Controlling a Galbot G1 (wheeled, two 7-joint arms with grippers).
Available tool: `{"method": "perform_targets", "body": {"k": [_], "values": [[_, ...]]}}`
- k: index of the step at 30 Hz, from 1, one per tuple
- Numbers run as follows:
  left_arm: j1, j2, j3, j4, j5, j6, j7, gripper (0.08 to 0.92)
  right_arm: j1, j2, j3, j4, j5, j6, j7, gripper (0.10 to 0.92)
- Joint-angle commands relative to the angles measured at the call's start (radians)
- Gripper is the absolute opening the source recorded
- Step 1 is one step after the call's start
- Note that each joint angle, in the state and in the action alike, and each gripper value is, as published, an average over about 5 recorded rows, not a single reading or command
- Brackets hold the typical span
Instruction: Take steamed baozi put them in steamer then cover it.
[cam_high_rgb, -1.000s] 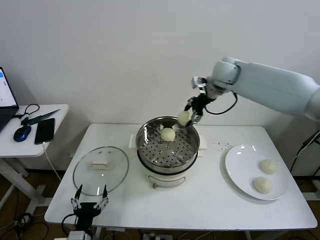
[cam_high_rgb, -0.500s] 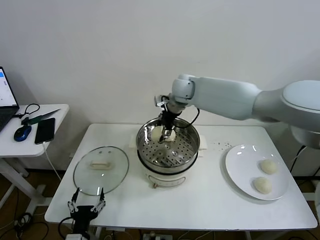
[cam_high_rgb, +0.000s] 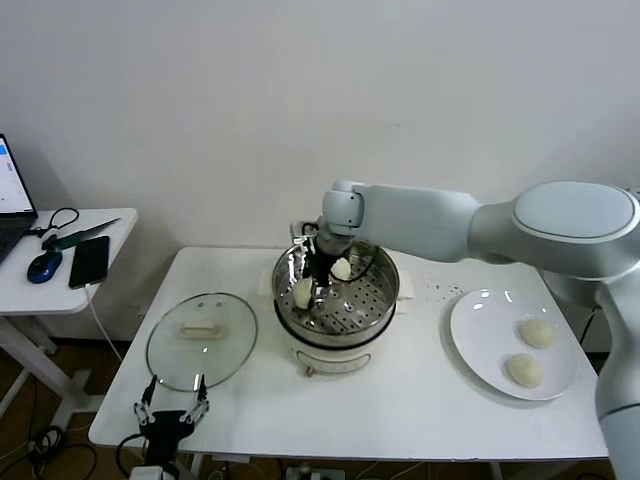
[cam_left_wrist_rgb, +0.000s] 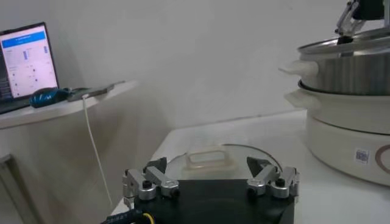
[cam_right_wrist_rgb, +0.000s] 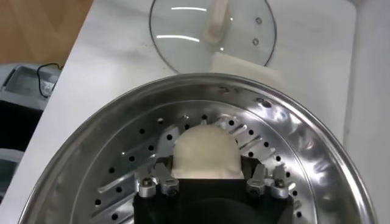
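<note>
Here our right gripper (cam_right_wrist_rgb: 207, 182) clamps 1 baozi (cam_right_wrist_rgb: 205, 152) low inside the steamer (cam_high_rgb: 335, 300) at mid-counter, likely to seat it beside the other bun (cam_high_rgb: 342, 269). 2 more wait on the plate (cam_high_rgb: 480, 340) near the right edge. Our left gripper (cam_left_wrist_rgb: 210, 182) idles, jaws spread, by the cover (cam_high_rgb: 200, 340) at the front-left corner.

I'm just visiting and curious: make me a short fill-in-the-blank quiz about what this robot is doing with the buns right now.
1. The right gripper holds a bun inside the ____.
2. The number of buns left on the white plate is ____.
3. The glass lid lies flat on the ____, beside the steamer.
4. The left gripper waits near the lid with its fingers ____.

Missing words: steamer; two; table; open
</note>
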Motion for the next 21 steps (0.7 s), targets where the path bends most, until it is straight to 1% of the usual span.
{"method": "perform_targets", "body": {"k": [1, 6, 11, 16, 21], "values": [[-0.007, -0.004, 0.0, 0.002, -0.004, 0.009, 0.0, 0.823, -0.031, 0.02, 0.006, -0.012, 0.002, -0.015, 0.03, 0.731], [-0.006, -0.005, 0.0, -0.001, -0.003, 0.011, 0.0, 0.823, -0.005, -0.017, 0.013, 0.021, 0.002, -0.021, 0.024, 0.81], [-0.007, -0.003, 0.002, -0.001, -0.002, 0.009, 0.0, 0.823, 0.084, -0.109, 0.016, 0.092, 0.008, -0.008, -0.027, 0.822], [-0.005, -0.004, 0.007, -0.002, -0.001, 0.008, -0.001, 0.823, 0.232, -0.288, -0.039, 0.203, 0.007, 0.044, -0.132, 0.823], [-0.007, -0.003, 0.008, 0.001, -0.002, 0.008, -0.001, 0.823, 0.324, -0.482, -0.09, 0.293, -0.057, 0.078, -0.176, 0.823]]}}
